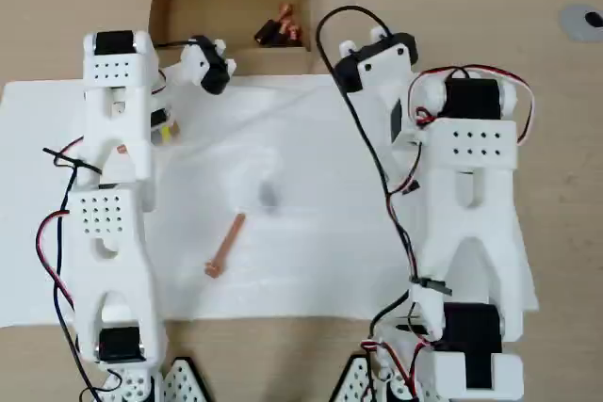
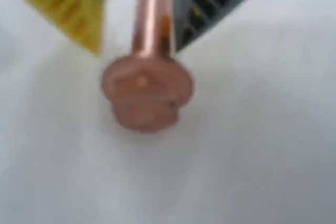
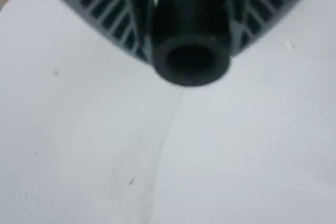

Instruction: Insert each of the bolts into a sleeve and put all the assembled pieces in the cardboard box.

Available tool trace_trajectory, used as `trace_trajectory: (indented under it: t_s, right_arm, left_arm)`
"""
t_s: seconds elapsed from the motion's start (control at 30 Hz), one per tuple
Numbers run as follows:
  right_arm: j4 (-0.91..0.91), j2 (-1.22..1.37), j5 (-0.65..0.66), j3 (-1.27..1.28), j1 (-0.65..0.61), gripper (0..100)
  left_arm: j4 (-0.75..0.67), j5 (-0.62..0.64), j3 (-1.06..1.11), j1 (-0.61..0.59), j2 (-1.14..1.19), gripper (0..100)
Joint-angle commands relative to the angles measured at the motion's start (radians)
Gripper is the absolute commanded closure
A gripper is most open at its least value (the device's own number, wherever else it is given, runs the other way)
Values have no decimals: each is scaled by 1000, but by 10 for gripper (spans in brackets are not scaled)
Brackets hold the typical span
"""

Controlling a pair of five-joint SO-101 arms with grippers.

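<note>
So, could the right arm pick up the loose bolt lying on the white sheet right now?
Probably not yet: the right arm's fingers are shut on a black sleeve, so they could not close on the bolt, though it lies in the open on the white sheet.

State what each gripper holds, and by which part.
Left gripper: nothing yet, fingers open around a copper bolt's shank. Right gripper: black sleeve, clamped around its body, open end free.
</note>
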Motion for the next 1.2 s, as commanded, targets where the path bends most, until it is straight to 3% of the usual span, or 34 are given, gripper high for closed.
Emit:
trace_trajectory:
  t_s: [0.0,0.27,0.53,0.77,0.97,1.17]
  right_arm:
    - [-2,-53,0,-7,-18,988]
    - [-2,-53,-2,-2,-18,988]
    - [-2,-53,-8,-5,-18,988]
    - [11,-53,-9,-7,-18,988]
    - [12,-53,-9,-7,-15,988]
    - [14,-53,-9,-2,-12,988]
  left_arm:
    - [-35,3,6,-12,-44,849]
    - [-109,31,3,-14,74,852]
    - [-121,48,-2,-21,81,979]
    - [9,60,-183,-29,81,991]
    - [18,361,-473,0,61,991]
    - [18,546,-585,8,-10,994]
